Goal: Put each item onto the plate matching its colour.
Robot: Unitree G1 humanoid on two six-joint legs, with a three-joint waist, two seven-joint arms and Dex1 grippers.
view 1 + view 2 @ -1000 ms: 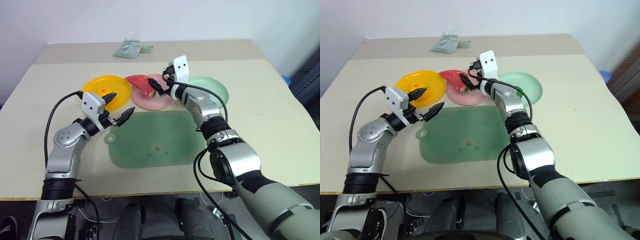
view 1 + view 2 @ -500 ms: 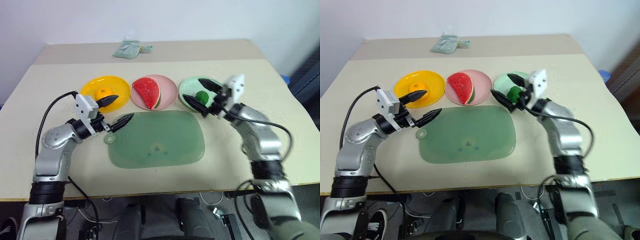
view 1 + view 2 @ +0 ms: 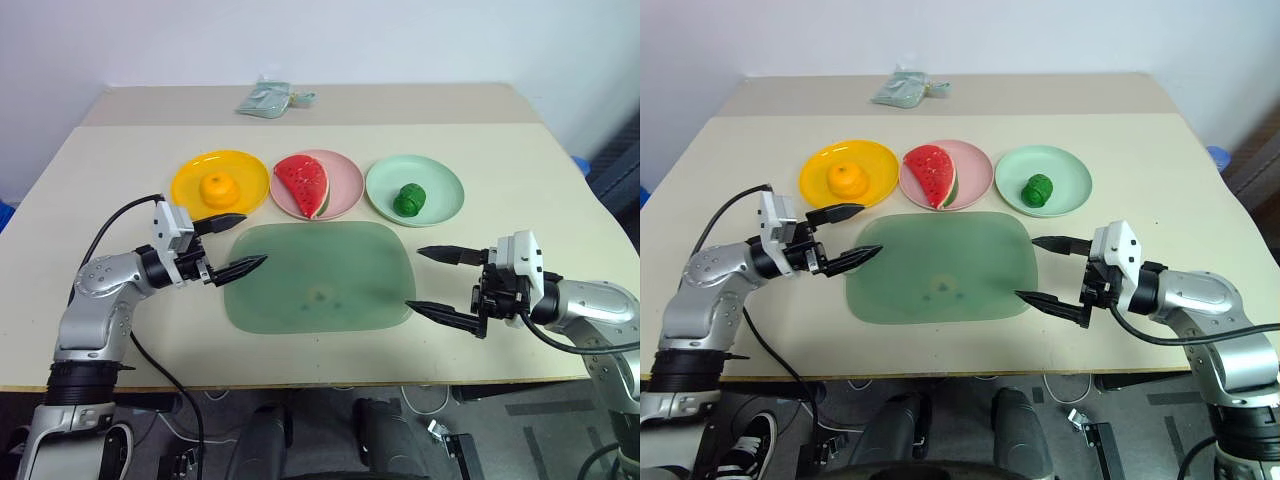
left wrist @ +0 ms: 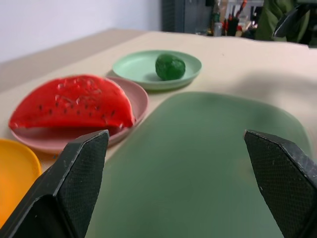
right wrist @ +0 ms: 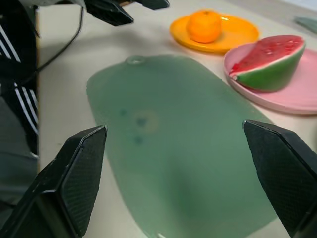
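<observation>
— Right, what do I have on the table (image 3: pixel 90 180)?

— Three plates in a row at the far side of the green tray (image 3: pixel 318 277). I see the orange fruit (image 3: pixel 215 187) sitting on the yellow plate (image 3: pixel 190 175), the watermelon wedge (image 3: pixel 303 180) on the pink plate (image 3: pixel 340 195), and the dark green ribbed lump (image 3: pixel 408 198) on the mint plate (image 3: pixel 440 180). Each item rests on its own colour. A pale green packet (image 3: pixel 265 98) lies well apart, near the far edge.

— And my grippers?

— I read the left gripper (image 3: pixel 237 245) as spread wide, fingers apart and empty, hovering at the tray's left end, pointing across it. My right gripper (image 3: pixel 437 286) is likewise wide apart with nothing between its fingers, hanging at the tray's right end and pointing inward.

— Anything touching the tray?

— Nothing lies on it. From the left wrist camera I see the wedge and the lump beyond the tray, both on their plates.
</observation>
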